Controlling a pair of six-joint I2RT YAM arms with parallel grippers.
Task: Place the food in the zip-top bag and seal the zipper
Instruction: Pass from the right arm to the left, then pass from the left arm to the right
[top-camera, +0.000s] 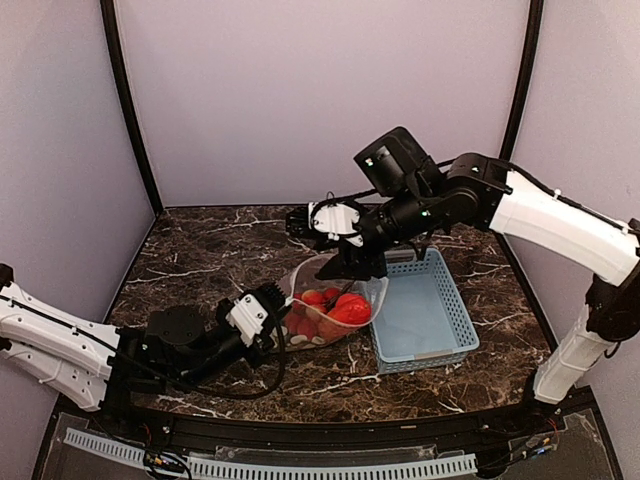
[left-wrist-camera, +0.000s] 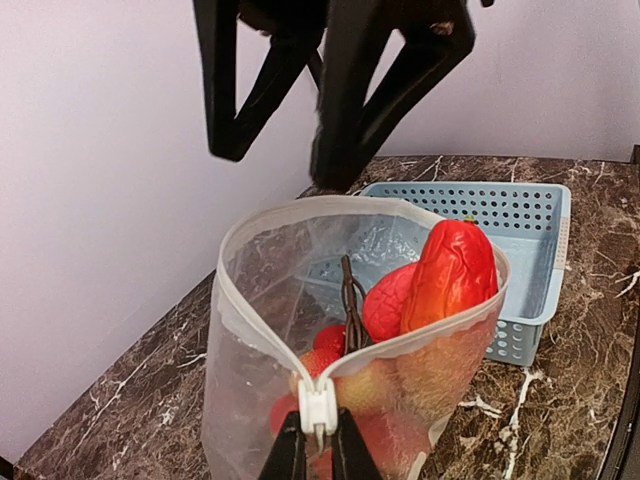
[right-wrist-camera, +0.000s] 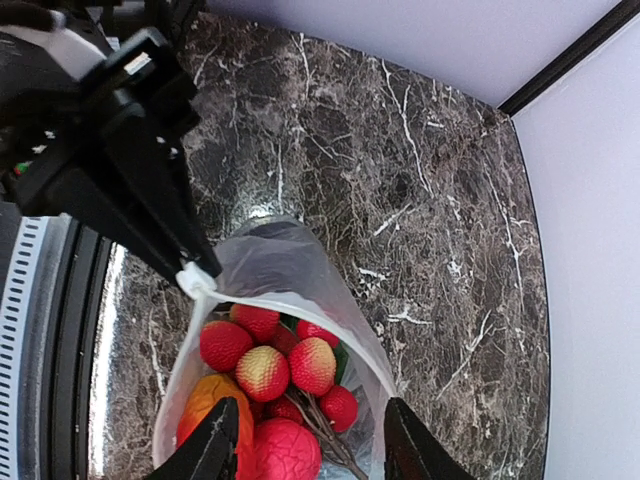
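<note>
Closest to the left wrist camera, the left hand (left-wrist-camera: 318, 445) is closed, its two dark fingers (left-wrist-camera: 286, 455) pinching the small white slider (left-wrist-camera: 318, 405) at the near end of the zipper (left-wrist-camera: 262, 340). The zip-top bag (left-wrist-camera: 255, 400) stands upright on the table (top-camera: 200, 250) with its mouth spread into a wide loop, the zipper unsealed. The food (right-wrist-camera: 262, 370) sits inside the bag: round red and red-yellow pieces piled together, a brown stem (left-wrist-camera: 350, 300) among them, and a large red-orange lumpy piece (left-wrist-camera: 455, 275) leaning against the far rim of the bag's mouth. The right hand (right-wrist-camera: 312, 440) hangs just above the open mouth with its jaws apart and nothing between them. A light-blue slotted basket (top-camera: 445, 300) lies just beside the bag on its right side, seen from the top camera. The table is dark brown marble veined with white, glossy enough to catch a bright reflection near the bag. Plain pale lilac walls (top-camera: 320, 100) close the space on three sides, with black posts (top-camera: 130, 110) running up the back corners. A white slotted strip (top-camera: 300, 465) runs along the table's near edge, by the arm bases.
</note>
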